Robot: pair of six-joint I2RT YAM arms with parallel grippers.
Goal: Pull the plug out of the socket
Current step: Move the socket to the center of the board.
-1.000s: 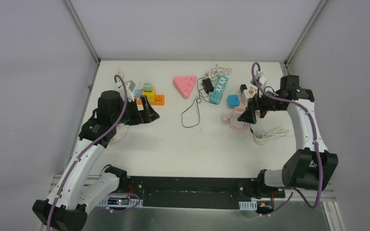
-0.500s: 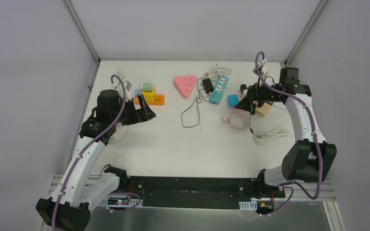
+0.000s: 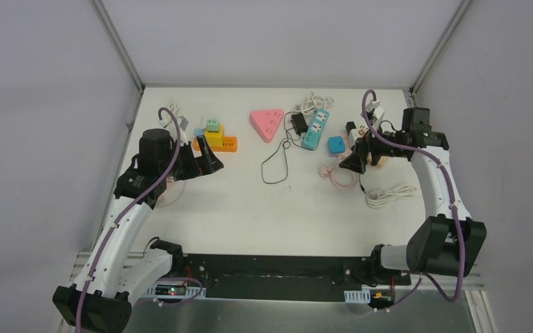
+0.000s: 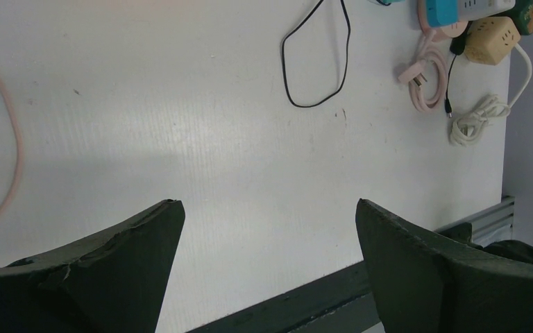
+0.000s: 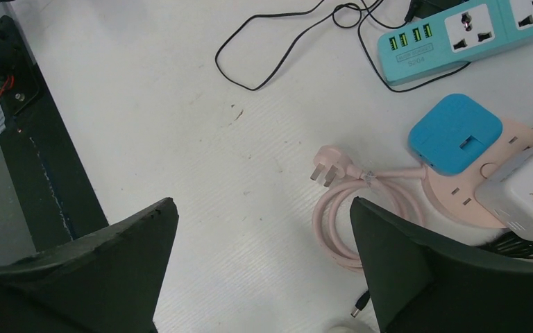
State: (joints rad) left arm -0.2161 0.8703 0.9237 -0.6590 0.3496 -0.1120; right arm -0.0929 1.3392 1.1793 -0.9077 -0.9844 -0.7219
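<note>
The right gripper (image 5: pixel 262 205) is spread wide, with nothing between its jaws. The blue plug (image 5: pixel 456 132), seated on the pink socket (image 5: pixel 458 195), is found ahead and to its right, nearer this arm. The left gripper (image 4: pixel 269 205), equally wide, is well apart.

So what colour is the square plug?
Blue. The square plug shows best in the right wrist view.

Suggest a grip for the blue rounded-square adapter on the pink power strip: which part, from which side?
Take the blue rounded-square adapter by two opposite flat side walls, coming straight down with the open right gripper. It lies flat on the pink power strip, so only the walls stand proud. Probably pick the pair away from the white cube, which crowds one edge.
</note>
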